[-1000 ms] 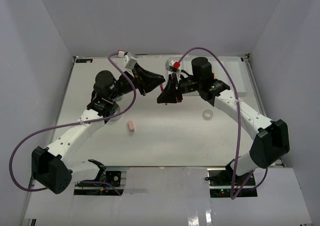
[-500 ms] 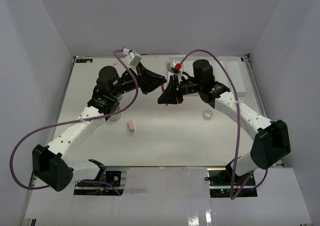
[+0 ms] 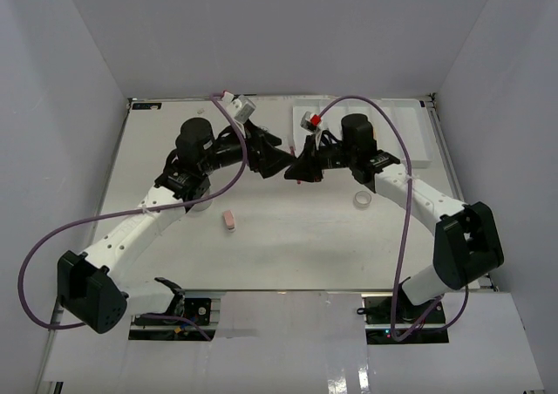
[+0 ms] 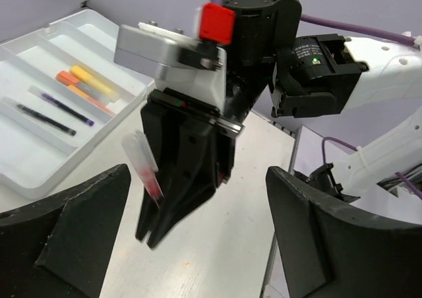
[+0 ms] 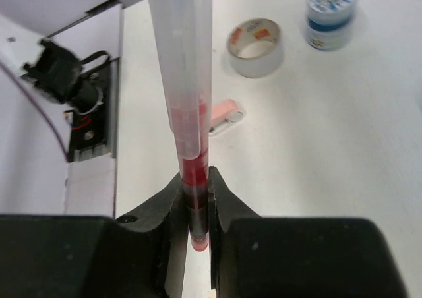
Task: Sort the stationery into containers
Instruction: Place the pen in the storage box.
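My right gripper (image 5: 196,192) is shut on a thin red pen (image 5: 188,80), which stands up from between its jaws. In the left wrist view the same pen (image 4: 144,165) juts from the right gripper (image 4: 158,232), which hangs between my left gripper's wide-open fingers (image 4: 72,238). From above, the left gripper (image 3: 273,162) and right gripper (image 3: 302,172) meet tip to tip over the table's middle. The white divided tray (image 4: 33,54) holds yellow (image 4: 92,80) and orange (image 4: 68,79) markers and two thin pens (image 4: 46,119). It lies at the back right (image 3: 418,141).
A tape roll (image 3: 364,200) lies under the right forearm, with a pink stapler (image 3: 229,220) near the left arm. The right wrist view shows a second tape roll (image 5: 256,46), a blue-patterned-lid jar (image 5: 331,13) and the stapler (image 5: 224,115) on the table.
My left gripper's jaws have swung wide open. The left gripper has let go of the red pen, and the right one still holds it and has begun to draw away.
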You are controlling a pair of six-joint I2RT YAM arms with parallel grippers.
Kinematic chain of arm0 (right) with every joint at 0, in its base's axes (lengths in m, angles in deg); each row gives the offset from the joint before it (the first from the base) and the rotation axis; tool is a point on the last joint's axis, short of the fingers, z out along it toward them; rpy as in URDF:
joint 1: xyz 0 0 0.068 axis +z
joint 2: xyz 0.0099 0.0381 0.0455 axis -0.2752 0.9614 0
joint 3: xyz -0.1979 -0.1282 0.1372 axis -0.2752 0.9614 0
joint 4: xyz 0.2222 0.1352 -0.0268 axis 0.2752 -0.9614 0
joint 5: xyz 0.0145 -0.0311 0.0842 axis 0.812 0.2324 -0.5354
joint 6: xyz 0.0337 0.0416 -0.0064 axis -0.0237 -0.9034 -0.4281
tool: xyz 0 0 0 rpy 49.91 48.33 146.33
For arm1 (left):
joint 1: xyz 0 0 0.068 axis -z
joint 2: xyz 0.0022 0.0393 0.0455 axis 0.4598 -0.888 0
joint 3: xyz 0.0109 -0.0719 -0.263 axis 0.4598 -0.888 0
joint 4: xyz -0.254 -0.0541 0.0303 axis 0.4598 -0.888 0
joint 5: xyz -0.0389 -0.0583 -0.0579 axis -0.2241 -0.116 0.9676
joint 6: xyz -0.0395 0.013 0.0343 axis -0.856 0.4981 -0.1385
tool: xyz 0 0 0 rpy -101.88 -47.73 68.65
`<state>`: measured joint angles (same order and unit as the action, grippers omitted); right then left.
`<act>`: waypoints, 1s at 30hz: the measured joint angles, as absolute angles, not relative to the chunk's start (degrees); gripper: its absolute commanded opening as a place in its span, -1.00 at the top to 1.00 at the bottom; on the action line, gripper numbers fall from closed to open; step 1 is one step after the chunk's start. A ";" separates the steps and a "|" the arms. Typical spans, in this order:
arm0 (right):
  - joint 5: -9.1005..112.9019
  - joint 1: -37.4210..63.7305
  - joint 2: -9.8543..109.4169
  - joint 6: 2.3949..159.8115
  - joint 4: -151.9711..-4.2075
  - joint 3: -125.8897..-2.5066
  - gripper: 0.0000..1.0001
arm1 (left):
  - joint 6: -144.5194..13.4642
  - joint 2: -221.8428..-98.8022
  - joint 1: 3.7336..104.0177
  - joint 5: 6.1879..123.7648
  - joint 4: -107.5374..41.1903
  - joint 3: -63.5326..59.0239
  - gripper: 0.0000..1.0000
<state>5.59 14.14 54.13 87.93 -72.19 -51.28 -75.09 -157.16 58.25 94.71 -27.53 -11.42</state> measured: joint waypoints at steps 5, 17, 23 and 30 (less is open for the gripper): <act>15.25 9.72 58.30 86.99 -75.69 -51.87 0.84 | -72.87 -153.62 58.25 86.41 -31.46 -13.76 -0.96; 45.96 2.53 81.01 84.43 -93.66 -79.50 0.70 | -68.97 -153.89 57.29 56.38 -44.53 -17.93 -0.96; 52.34 0.08 93.43 82.55 -98.66 -92.37 0.55 | -67.84 -154.67 56.11 49.23 -46.89 -19.68 -0.96; 56.45 -0.86 100.97 81.72 -104.48 -97.75 0.15 | -67.07 -155.57 55.58 45.56 -47.81 -20.12 -0.96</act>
